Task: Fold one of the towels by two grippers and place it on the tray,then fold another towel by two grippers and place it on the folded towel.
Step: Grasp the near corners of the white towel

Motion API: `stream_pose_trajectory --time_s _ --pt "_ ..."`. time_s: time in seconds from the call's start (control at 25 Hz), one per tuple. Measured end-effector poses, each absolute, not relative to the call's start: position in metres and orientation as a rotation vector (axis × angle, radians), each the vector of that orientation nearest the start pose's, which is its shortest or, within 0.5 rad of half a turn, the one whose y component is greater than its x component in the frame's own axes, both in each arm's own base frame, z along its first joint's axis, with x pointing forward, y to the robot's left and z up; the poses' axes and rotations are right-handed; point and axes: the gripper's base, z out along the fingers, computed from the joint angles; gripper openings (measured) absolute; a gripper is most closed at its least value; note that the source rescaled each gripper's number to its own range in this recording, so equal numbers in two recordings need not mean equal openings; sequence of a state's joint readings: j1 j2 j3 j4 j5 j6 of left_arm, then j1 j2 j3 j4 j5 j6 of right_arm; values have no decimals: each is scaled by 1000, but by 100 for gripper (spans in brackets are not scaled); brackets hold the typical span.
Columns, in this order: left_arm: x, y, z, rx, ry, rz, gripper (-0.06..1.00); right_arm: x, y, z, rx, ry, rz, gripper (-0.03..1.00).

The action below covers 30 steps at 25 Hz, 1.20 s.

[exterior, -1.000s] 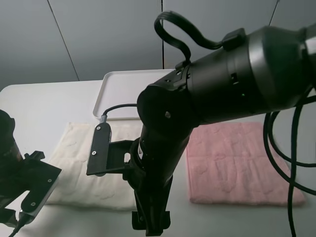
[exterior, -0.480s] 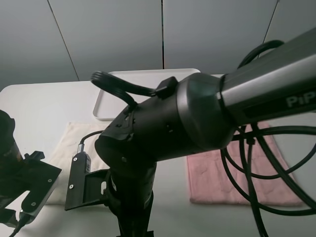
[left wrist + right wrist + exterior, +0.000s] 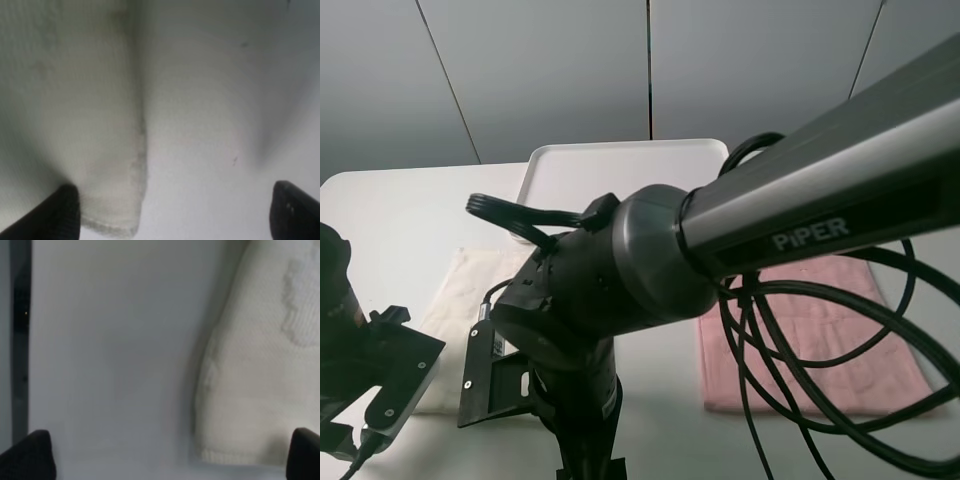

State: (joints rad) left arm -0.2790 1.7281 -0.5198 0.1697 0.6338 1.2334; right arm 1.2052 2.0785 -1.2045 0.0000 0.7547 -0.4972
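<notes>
Step in hand, by judgement: seize the two near corners of the white towel (image 3: 90, 125). Centre each corner between the fingers, then close both hands together so the fold runs square.

- Left hand (image 3: 180, 212): fingers wide apart, empty, towel corner just inside one finger.
- Right hand (image 3: 165, 455): likewise spread and empty, corner beside one finger.

Farther along the desk (image 3: 400, 200) lie the pink towel (image 3: 810, 320) and, farthest, the tray (image 3: 620, 170).

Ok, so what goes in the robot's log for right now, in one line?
left gripper: open at cream towel corner | right gripper: open at another corner | towel: flat, not gripped
</notes>
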Motion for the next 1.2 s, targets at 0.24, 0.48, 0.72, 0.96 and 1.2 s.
stream_pose_trajectory --time_s 0.24,0.48,0.72,0.96,1.2 --pt "190 -45 91 -2169 -1981 7 99 131 341 87 -2362 2072 -9 100" --pt "190 -45 91 -2171 -1979 6 99 131 342 84 -2355 2074 -7 100" --pt "190 -45 90 -2172 -1976 5 99 132 344 82 -2353 2075 -13 89" --pt "190 -45 90 -2172 -1976 5 99 134 346 81 -2341 2056 -13 42" --pt "190 -45 90 -2172 -1976 5 99 136 349 81 -2288 2064 -8 1"
